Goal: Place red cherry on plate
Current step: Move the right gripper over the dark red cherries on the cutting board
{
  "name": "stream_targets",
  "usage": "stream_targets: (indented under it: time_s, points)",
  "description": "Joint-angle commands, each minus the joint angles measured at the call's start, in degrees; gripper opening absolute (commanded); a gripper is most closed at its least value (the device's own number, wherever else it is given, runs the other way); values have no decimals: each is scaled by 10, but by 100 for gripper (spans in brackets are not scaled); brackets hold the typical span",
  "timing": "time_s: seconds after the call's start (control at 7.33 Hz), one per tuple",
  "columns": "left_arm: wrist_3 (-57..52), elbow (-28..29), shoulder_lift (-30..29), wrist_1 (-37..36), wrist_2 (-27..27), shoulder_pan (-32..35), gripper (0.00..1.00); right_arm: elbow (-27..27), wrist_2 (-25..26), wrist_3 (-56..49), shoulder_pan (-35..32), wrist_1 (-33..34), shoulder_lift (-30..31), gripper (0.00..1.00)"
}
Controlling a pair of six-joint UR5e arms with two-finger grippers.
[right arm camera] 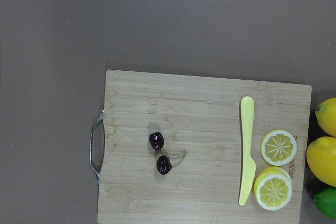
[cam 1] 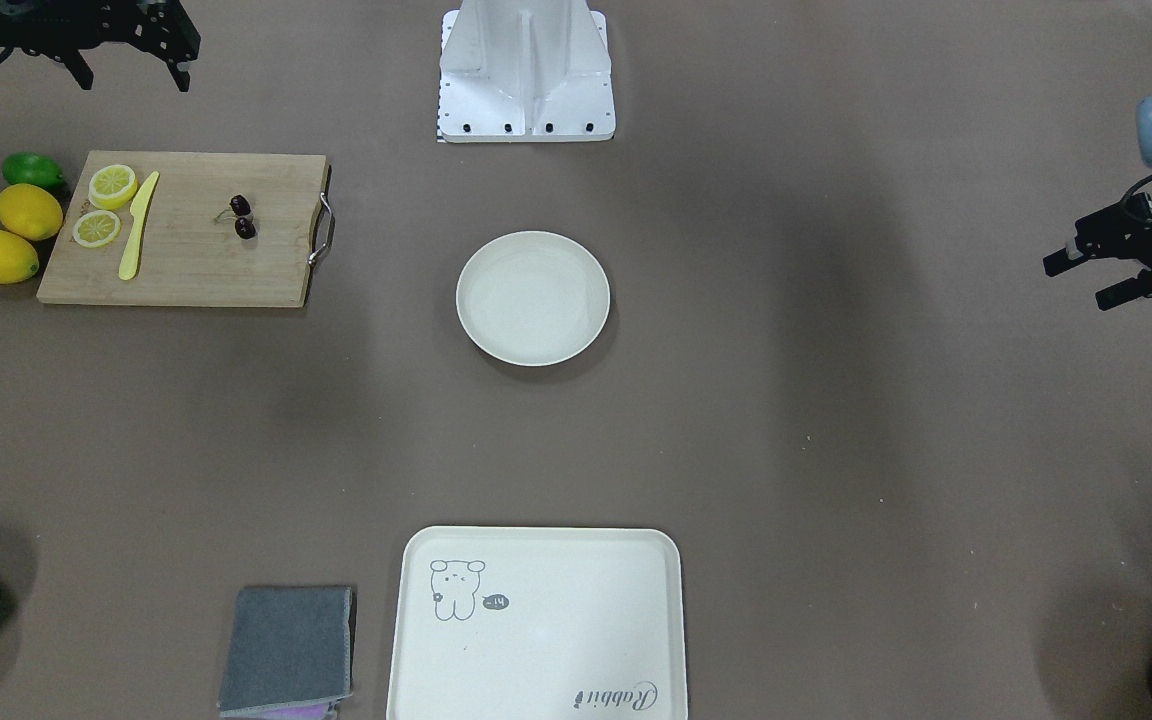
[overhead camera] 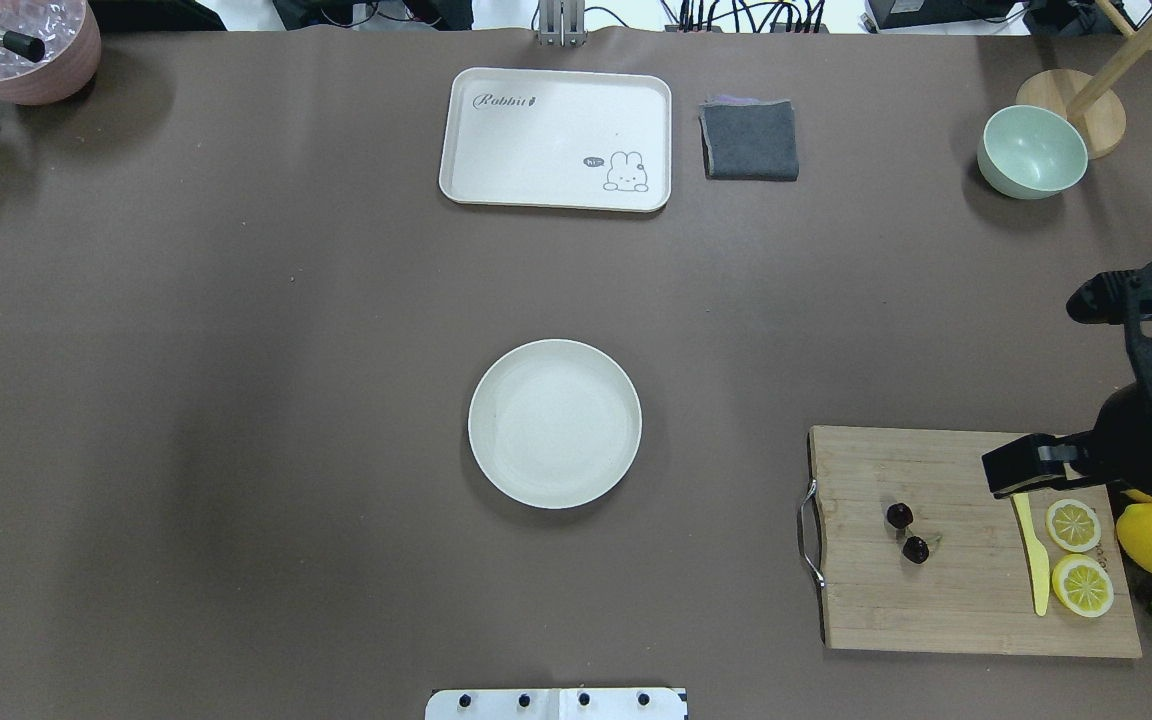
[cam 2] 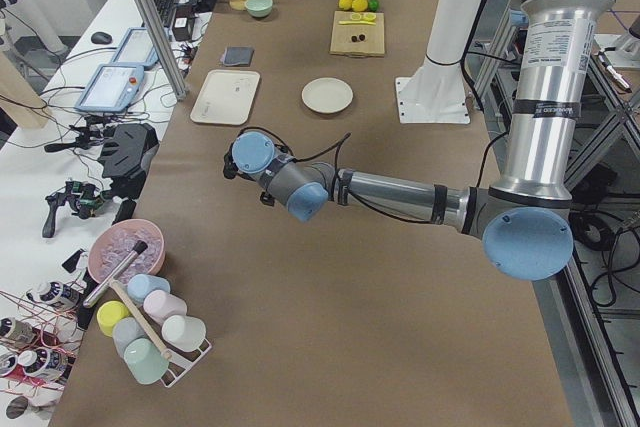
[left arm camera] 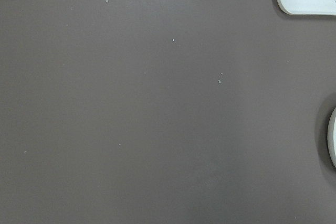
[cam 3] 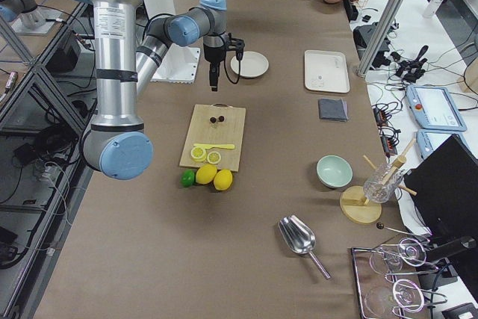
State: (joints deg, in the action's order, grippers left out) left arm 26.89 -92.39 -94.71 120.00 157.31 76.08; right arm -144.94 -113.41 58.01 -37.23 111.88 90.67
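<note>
The red cherry (cam 1: 241, 217), two tiny dark fruits on thin stems, lies on a wooden cutting board (cam 1: 186, 270) at the table's right side; it also shows as the cherry (overhead camera: 908, 533) and the cherry (right arm camera: 160, 153). The round cream plate (cam 1: 533, 297) sits bare at the table's middle, seen too as the plate (overhead camera: 554, 423). My right gripper (cam 1: 135, 83) hangs open and high near the board, holding nothing; overhead the right gripper (overhead camera: 1034, 390) spreads wide. My left gripper (cam 1: 1076, 282) hovers open far out on the left side, away from both.
On the board lie a yellow knife (cam 1: 137, 225) and two lemon slices (cam 1: 112, 186). Two lemons (cam 1: 29, 211) and a lime (cam 1: 33, 170) sit beside it. On the far side are a bear tray (overhead camera: 556, 138), grey cloth (overhead camera: 749, 140) and mint bowl (overhead camera: 1032, 151).
</note>
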Motion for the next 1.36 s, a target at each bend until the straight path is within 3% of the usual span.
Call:
stream_targets:
  time_s: [0.0,0.41,0.82,0.95,1.23]
  points:
    - [0,1,-2,0,-2,2,98,74,34,38,41,-91,5,99]
    - [2,-1,-9,-12,-4,2,98,155,69,94,80,-279,70,97]
    - [1,-1,-9,-12,-6,3,98,220,110,130,126,-353,71,96]
    - [1,0,-9,-12,-7,2,98,251,123,142,137,-405,73,96]
    - [1,-2,-9,-12,-10,3,98,257,144,169,164,-426,79,96]
